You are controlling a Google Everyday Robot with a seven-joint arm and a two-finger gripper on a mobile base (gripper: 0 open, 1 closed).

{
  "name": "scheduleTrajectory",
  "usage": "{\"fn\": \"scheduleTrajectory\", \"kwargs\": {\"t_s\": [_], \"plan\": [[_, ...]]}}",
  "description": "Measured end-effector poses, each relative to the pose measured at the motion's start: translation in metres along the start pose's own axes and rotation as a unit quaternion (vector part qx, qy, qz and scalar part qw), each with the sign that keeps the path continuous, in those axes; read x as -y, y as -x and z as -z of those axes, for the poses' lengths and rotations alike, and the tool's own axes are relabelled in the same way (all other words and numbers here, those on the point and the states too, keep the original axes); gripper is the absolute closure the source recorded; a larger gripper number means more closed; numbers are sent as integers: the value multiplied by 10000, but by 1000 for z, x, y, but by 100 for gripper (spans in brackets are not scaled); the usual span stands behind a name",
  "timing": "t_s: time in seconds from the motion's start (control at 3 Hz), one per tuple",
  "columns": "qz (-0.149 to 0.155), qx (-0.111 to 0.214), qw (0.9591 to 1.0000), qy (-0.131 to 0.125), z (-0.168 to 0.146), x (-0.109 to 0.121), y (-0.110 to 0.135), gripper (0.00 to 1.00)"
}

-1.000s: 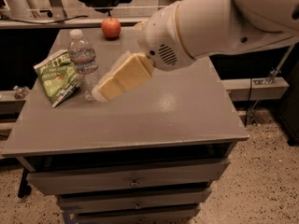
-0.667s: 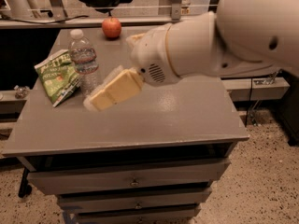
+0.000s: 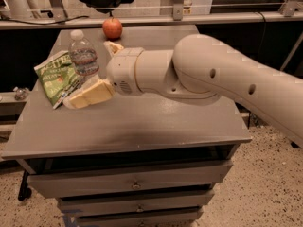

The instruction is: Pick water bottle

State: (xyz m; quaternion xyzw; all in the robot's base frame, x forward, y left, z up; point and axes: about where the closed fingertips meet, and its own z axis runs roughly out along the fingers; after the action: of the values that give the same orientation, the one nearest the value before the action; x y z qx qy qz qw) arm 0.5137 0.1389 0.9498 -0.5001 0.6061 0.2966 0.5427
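The water bottle [image 3: 84, 56] stands upright at the back left of the grey table [image 3: 142, 126]. It is clear with a white cap and a pale label band. My gripper [image 3: 78, 97] reaches in from the right on a thick cream arm. Its cream finger [image 3: 92, 93] is held well above the table, in front of the bottle's lower part in the view, close to it. A second cream part [image 3: 113, 47] shows behind the wrist, right of the bottle.
A green snack bag [image 3: 53, 77] lies left of the bottle, touching or nearly touching it. A red apple [image 3: 112, 28] sits at the table's back edge. Drawers [image 3: 132, 186] are below the tabletop. A counter with chair legs runs behind.
My arm has swung left and lower across the table, and the gripper has come up to the bottle's lower part in the view. The bottle, bag and apple have not moved.
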Motion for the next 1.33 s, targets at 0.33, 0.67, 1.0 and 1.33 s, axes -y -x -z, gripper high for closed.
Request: {"fn": "scheduleTrajectory", "kwargs": {"t_s": [0.33, 0.67, 1.0, 1.33], "plan": [[94, 363, 9992, -145, -27, 21, -7, 0], [40, 600, 9979, -219, -49, 29, -13, 0], [-175, 709, 9967, -341, -62, 34, -21, 16], [-342, 749, 9955, -477, -65, 39, -30, 40]]}}
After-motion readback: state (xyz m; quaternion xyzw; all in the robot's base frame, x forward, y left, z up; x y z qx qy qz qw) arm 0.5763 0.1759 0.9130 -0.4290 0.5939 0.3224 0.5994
